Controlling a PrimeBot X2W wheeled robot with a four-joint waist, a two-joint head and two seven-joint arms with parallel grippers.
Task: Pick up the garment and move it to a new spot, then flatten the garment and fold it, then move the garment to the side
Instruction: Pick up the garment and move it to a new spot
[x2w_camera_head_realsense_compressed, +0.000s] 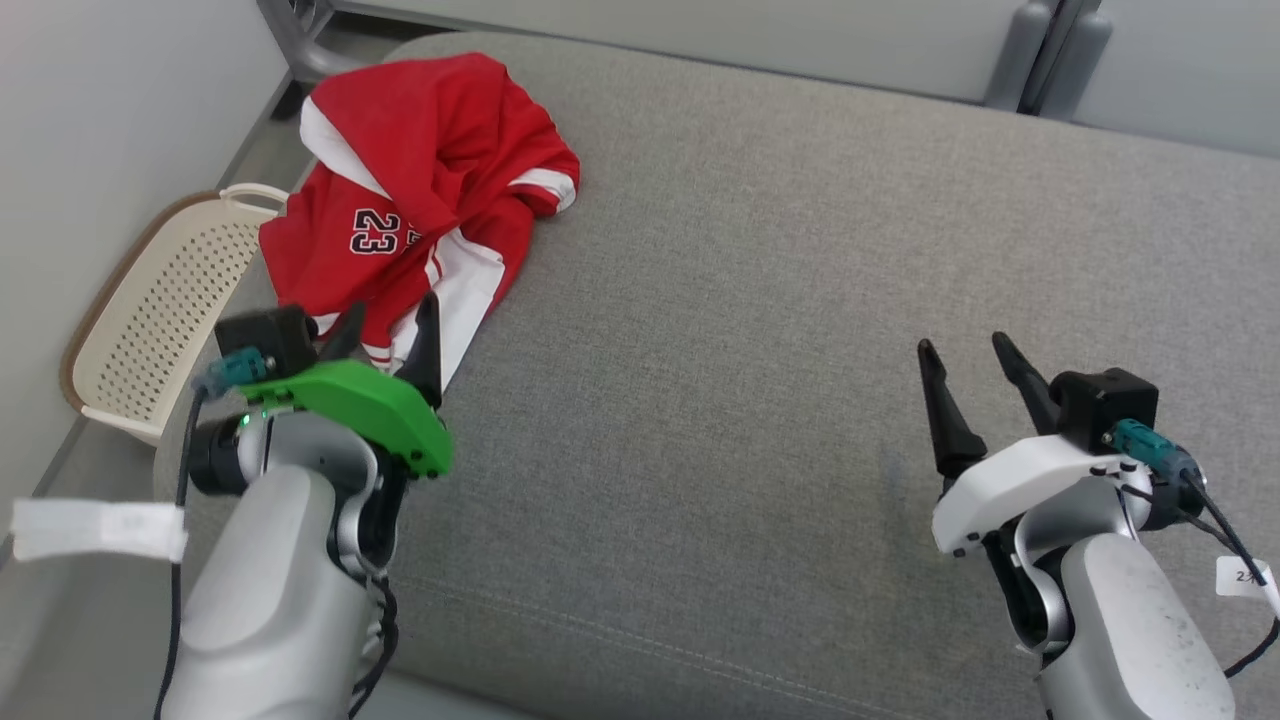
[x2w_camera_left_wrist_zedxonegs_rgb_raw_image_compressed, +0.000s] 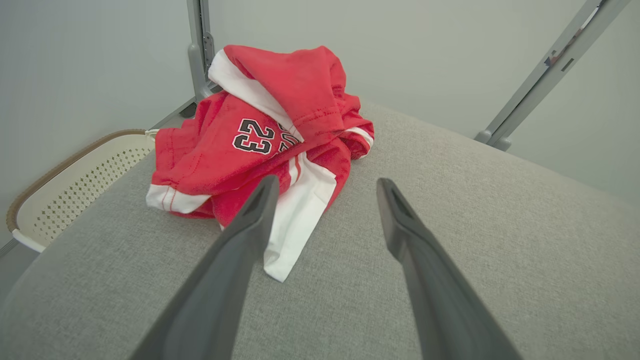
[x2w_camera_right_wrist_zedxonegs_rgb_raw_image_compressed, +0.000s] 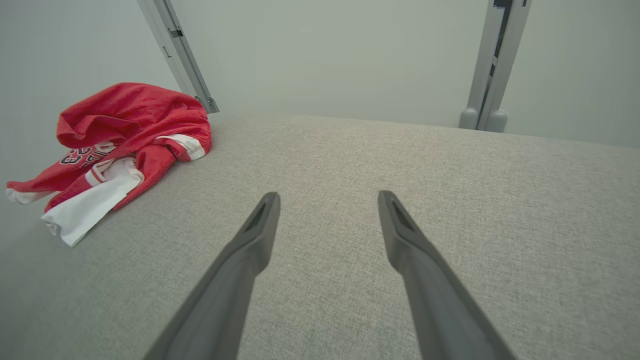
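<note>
Nearest the camera, at 8 o'clock in the head view, the left gripper (x2w_camera_head_realsense_compressed: 392, 318) under its green cover has its two dark fingers spread wide with nothing between them. At 4 o'clock the right gripper (x2w_camera_head_realsense_compressed: 965, 350), with a white cover, is also spread wide and empty, above bare grey cushion (x2w_camera_head_realsense_compressed: 800, 300).

In the left wrist view the left gripper (x2w_camera_left_wrist_zedxonegs_rgb_raw_image_compressed: 327, 182) points at the garment (x2w_camera_left_wrist_zedxonegs_rgb_raw_image_compressed: 290, 85), and its 9 o'clock finger overlaps the garment's near white edge; whether it touches the cloth cannot be told. In the right wrist view the right gripper (x2w_camera_right_wrist_zedxonegs_rgb_raw_image_compressed: 327, 196) frames plain fabric, with the garment (x2w_camera_right_wrist_zedxonegs_rgb_raw_image_compressed: 135, 110) well apart at 10 o'clock.

Farther on, the garment (x2w_camera_head_realsense_compressed: 440, 150), red with white bands and a "23" print, lies crumpled at 11 o'clock on the cushion's far left corner. Just beside it, at 9 o'clock off the cushion's edge, stands a cream perforated basket (x2w_camera_head_realsense_compressed: 150, 300).
</note>
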